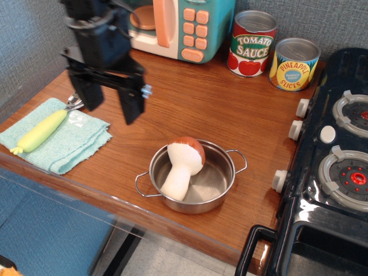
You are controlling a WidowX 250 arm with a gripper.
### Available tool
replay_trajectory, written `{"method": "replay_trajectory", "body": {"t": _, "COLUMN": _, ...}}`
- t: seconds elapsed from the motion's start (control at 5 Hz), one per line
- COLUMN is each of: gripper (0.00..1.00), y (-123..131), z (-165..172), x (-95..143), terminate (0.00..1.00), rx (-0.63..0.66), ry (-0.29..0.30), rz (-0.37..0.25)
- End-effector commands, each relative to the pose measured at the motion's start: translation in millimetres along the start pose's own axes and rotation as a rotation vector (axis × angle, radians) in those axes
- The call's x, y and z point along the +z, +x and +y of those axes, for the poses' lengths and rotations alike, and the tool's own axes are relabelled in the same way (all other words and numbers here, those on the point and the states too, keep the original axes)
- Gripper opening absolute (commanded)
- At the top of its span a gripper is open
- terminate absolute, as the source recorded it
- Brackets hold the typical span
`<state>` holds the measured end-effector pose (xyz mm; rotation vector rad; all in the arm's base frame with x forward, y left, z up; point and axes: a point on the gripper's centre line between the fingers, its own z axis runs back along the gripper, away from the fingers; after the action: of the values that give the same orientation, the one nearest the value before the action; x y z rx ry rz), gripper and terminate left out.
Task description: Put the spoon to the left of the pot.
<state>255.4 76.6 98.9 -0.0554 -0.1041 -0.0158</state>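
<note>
The spoon [41, 130] has a pale yellow-green handle and lies diagonally on a light blue cloth [57, 142] at the left of the table. Its silver bowl is mostly hidden behind my gripper. The steel pot [195, 179] with two wire loop handles stands near the table's front edge and holds a toy mushroom [183, 162]. My black gripper [112, 106] is open and empty. It hangs above the table just right of the spoon's bowl end, well left of the pot.
A toy microwave [172, 26] stands at the back. A tomato sauce can [252, 44] and a pineapple slices can [294, 64] stand at the back right. A black toy stove [333, 167] borders the table on the right.
</note>
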Motion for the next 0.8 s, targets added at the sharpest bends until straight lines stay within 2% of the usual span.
{"method": "replay_trajectory", "body": {"t": 0.0, "gripper": 1.0, "y": -14.9, "z": 69.6, "x": -3.8, "terminate": 0.0, "rx": 0.055, "ry": 0.13, "rz": 0.09}}
{"method": "replay_trajectory", "body": {"t": 0.2, "gripper": 1.0, "y": -26.6, "z": 89.0, "x": -17.3, "terminate": 0.0, "rx": 0.138, "ry": 0.18, "rz": 0.115}}
{"method": "replay_trajectory", "body": {"t": 0.4, "gripper": 1.0, "y": -33.6, "z": 101.8, "x": -19.9, "terminate": 0.0, "rx": 0.186, "ry": 0.236, "rz": 0.144}}
{"method": "replay_trajectory", "body": {"t": 0.6, "gripper": 1.0, "y": -44.5, "z": 116.6, "x": -33.8, "terminate": 0.0, "rx": 0.261, "ry": 0.238, "rz": 0.174}}
